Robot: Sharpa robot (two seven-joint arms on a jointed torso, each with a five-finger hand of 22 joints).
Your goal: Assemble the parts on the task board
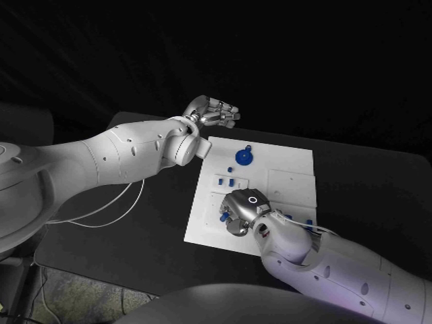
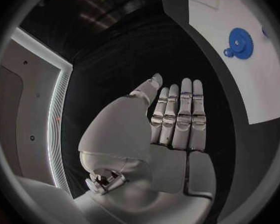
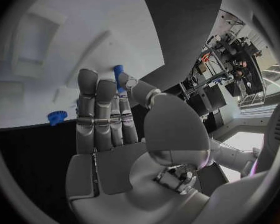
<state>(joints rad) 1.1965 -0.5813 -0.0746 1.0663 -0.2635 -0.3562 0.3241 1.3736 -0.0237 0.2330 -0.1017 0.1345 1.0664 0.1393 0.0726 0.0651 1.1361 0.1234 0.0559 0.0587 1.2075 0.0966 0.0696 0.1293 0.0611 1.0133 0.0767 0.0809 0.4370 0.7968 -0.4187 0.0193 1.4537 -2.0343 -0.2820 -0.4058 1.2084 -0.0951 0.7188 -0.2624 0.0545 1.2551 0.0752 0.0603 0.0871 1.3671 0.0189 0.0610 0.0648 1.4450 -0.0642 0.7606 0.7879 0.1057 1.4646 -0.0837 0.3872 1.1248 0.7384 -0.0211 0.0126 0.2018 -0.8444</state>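
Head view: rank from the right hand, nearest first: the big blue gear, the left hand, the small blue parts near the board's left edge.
1. Small blue parts, just beyond the right hand, mid-board toward its left edge.
2. Big blue gear, further up the task board, near its far end.
3. Left hand, past the board's far left corner, just beyond the black table's far edge.

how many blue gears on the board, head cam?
1 clear: the large blue gear on the far part of the task board, nearer the left hand. The small blue pieces mid-board are too small to identify; the right hand may hide more.
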